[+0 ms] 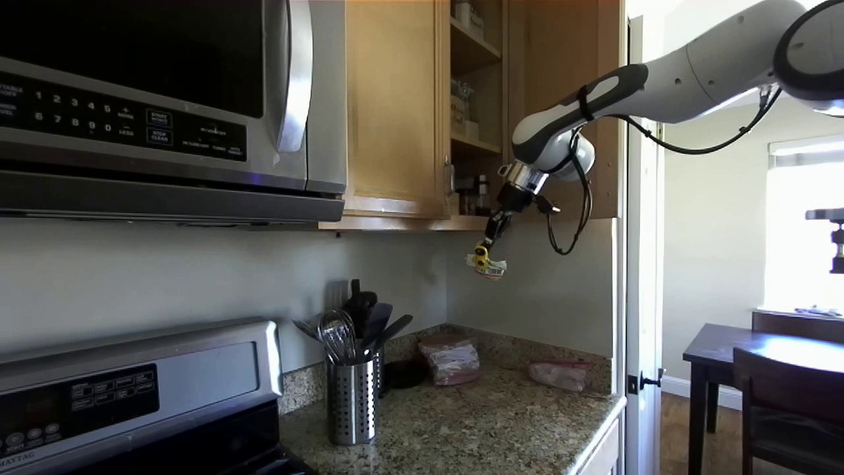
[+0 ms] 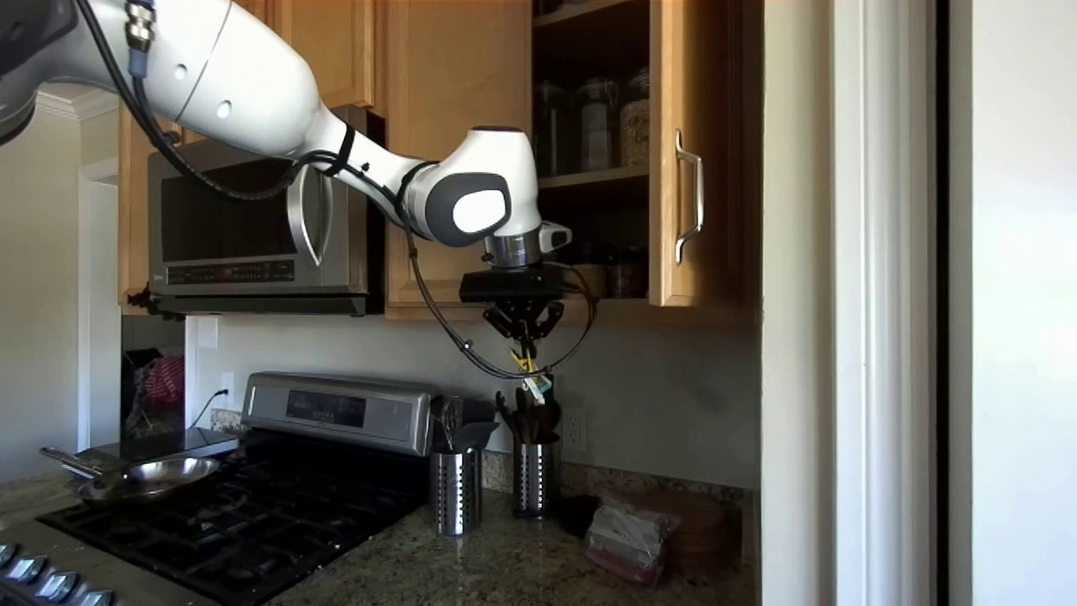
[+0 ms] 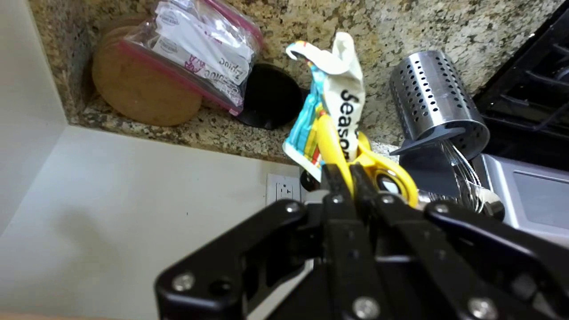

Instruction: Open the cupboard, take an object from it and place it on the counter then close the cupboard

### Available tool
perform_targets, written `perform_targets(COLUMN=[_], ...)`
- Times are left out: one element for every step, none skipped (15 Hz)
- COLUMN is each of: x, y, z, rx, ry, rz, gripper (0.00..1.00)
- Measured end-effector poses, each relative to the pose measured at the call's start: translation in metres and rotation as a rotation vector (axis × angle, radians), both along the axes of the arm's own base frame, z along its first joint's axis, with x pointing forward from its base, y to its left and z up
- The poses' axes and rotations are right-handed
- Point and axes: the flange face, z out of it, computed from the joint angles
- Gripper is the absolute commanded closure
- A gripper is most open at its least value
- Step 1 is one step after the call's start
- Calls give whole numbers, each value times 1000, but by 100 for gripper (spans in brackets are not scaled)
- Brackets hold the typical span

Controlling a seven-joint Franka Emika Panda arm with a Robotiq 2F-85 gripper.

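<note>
Above the counter point(image 1: 461, 422), the tool point(image 3: 345, 178) grasps the yellow clip point(image 3: 331, 142), whose long axis runs down to the packet point(image 3: 346, 95).

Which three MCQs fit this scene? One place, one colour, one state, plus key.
1. Where is the printed packet?
A in the frying pan
B inside a utensil holder
C held at the claw

2. What colour is the clip?
A yellow
B red
C blue

3. How does the cupboard stand?
A all doors shut
B a door open
C doors removed

1 C: in the wrist view, the claw grips the clip attached to it.
2 A: yellow shows in all three views.
3 B: shelves show beside the open door.
</note>
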Motion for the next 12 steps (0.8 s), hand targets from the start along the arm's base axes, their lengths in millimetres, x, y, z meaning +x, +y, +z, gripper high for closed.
perform_targets(x=[3, 7, 11, 15, 19, 22, 25, 27, 29, 31, 32, 34], y=[3, 5, 8, 11, 15, 18, 22, 26, 31, 35, 39, 42], z=[-11, -21, -33, -45, -57, -69, -83, -97, -111, -126, -140, -153], rx=[7, 10, 15, 17, 14, 7, -1, -10, -19, -27, -32, -35], ry=[6, 10, 13, 15, 15, 16, 24, 37, 51, 66, 77, 88], rz=[-19, -40, -63, -84, -104, -125, -143, -160, -176, -193, -209, -226], gripper=[93, 93, 93, 93, 93, 94, 94, 94, 94, 94, 94, 94])
